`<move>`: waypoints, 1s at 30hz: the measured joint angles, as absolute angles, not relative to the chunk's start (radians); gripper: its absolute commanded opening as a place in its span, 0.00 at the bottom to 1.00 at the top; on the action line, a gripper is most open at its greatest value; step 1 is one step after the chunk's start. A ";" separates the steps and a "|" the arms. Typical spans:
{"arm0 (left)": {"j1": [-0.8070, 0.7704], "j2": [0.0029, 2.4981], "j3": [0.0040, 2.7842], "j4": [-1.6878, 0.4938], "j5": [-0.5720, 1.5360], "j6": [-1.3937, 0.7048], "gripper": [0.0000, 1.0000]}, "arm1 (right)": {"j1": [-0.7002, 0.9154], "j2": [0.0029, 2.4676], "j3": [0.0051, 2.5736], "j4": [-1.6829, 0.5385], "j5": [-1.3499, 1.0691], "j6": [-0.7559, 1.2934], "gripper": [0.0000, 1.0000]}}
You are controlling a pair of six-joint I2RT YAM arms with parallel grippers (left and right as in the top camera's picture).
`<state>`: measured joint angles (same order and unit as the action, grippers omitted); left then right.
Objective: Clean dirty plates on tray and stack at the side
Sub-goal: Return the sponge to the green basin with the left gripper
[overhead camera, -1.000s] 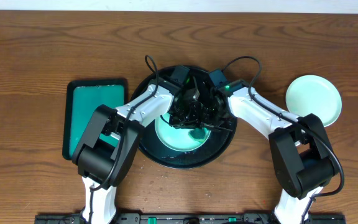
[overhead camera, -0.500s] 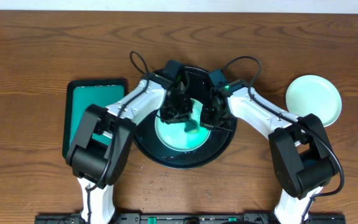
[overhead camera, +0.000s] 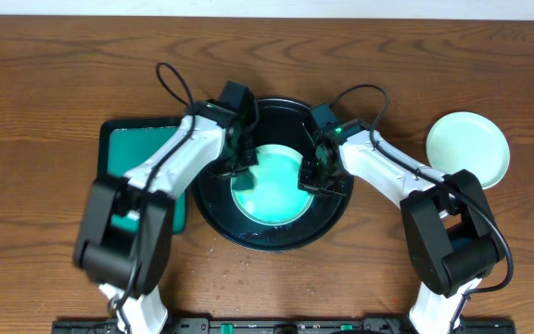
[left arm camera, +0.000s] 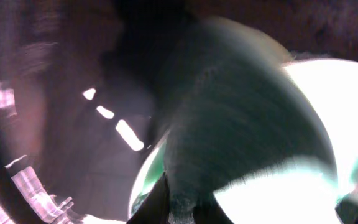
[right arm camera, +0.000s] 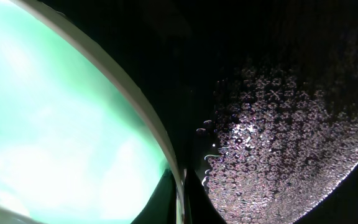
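Where the left arm [overhead camera: 170, 172] and right arm [overhead camera: 392, 172] lean in from the near edge of the brown wooden surface [overhead camera: 54, 269], they meet over the large round glossy black tray with a raised rim [overhead camera: 276, 241], set mid-surface. Inside it, slightly near of centre, lies a small round shallow plate washed with teal smear [overhead camera: 269, 193].

The right pincer [overhead camera: 310, 178] stands at that plate's right edge. In the right wrist view its dark fingertips [right arm camera: 165, 205] flank the pale rim, so it looks pinched onto the plate. Wet beads [right arm camera: 278, 124] sit on the tray floor beside it.

A little farther, the left pincer [overhead camera: 241, 165] hangs over the plate's far-left edge. Its wrist view is all blur, but it is pressed nearly together.

The plate therefore lies between them, leftward of the right pincer and rightward of the left. Being round, it offers no long axis, only a rim.

Farther right, well apart from the tray, rests a clean pale mint round plate [overhead camera: 467, 148]. It is probably the start of the stack, and the right arm is the nearer one to it. At the left, partly under the left arm, sits a dark-rimmed rectangular tray with a green inside [overhead camera: 133, 158].
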<state>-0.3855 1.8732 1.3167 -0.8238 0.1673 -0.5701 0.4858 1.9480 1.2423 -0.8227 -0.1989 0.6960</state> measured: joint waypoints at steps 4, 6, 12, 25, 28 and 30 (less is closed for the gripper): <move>-0.373 1.732 1.316 -0.912 0.110 -0.560 0.07 | 0.486 1.948 1.242 -0.822 -0.199 0.696 0.01; -0.366 1.675 1.316 -0.939 0.093 -0.551 0.08 | 0.486 1.948 1.242 -0.821 -0.200 0.696 0.02; -0.286 1.577 1.316 -0.996 0.002 -0.542 0.07 | 0.486 1.948 1.242 -0.821 -0.201 0.696 0.02; 0.024 1.685 1.302 -1.011 -0.056 -0.518 0.07 | 0.486 1.948 1.241 -0.818 -0.202 0.696 0.02; 0.041 1.759 1.299 -1.010 -0.059 -0.509 0.07 | 0.486 1.948 1.241 -0.818 -0.202 0.696 0.02; 0.041 1.812 1.299 -1.006 -0.059 -0.500 0.07 | 0.486 1.948 1.241 -0.818 -0.202 0.696 0.02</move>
